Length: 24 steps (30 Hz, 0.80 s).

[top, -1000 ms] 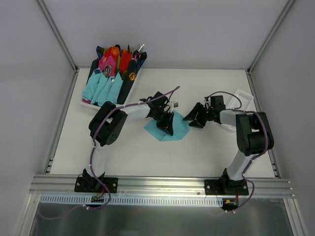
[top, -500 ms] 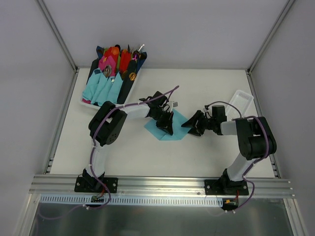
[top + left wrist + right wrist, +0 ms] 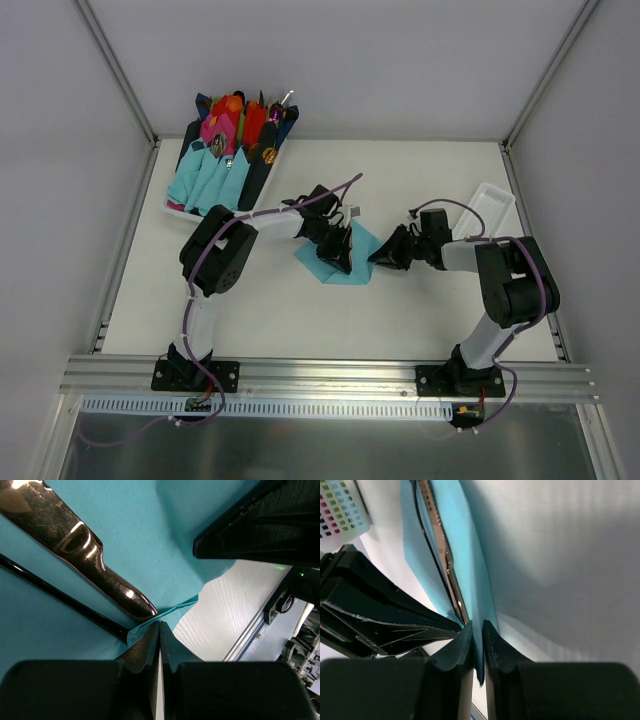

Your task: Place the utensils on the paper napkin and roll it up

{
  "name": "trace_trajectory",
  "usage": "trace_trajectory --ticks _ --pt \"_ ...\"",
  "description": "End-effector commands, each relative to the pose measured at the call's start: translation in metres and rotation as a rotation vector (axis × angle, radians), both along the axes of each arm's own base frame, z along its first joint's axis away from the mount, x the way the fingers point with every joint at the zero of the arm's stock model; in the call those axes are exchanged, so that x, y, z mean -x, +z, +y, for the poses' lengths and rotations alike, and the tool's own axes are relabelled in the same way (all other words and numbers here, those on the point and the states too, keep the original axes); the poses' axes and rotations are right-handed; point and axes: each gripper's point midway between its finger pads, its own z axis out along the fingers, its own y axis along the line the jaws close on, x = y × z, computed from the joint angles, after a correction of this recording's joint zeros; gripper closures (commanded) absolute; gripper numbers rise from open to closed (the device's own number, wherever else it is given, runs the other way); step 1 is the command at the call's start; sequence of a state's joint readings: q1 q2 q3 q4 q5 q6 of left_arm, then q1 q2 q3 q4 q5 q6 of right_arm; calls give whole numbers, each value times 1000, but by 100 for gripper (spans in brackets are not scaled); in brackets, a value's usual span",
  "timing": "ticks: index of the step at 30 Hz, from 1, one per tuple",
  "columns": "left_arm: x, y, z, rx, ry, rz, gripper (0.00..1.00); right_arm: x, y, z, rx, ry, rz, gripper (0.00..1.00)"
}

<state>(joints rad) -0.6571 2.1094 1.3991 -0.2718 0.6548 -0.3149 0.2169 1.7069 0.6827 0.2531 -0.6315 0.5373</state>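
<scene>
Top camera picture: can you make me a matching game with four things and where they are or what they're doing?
Things:
1. paper napkin
2. white basket
3. tray of napkin rolls
4. right gripper

Clues:
A. far left corner of the table
B. teal, in the middle
C. pinching the napkin's edge
D. far right side, nothing in it

Pairs: 1-B, 2-D, 3-A, 4-C

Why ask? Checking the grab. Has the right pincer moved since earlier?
Yes: right pincer moved left, away from the white basket, onto the napkin edge.
</scene>
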Motion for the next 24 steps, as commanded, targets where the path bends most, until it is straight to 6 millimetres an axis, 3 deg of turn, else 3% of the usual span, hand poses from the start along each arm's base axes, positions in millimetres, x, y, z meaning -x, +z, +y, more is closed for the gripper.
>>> trace_trajectory --ticks 1,11,17,24 --pt "-11 -22 11 -62 30 -9 99 -3 16 13 15 35 -49 86" --pt "-11 -24 9 -59 33 6 99 5 23 32 -71 -22 24 95" --pt "-11 -25 10 -60 32 8 99 -5 40 47 -217 -103 24 98" --pt "-11 -27 10 -63 33 13 99 -7 47 61 -304 -137 50 99"
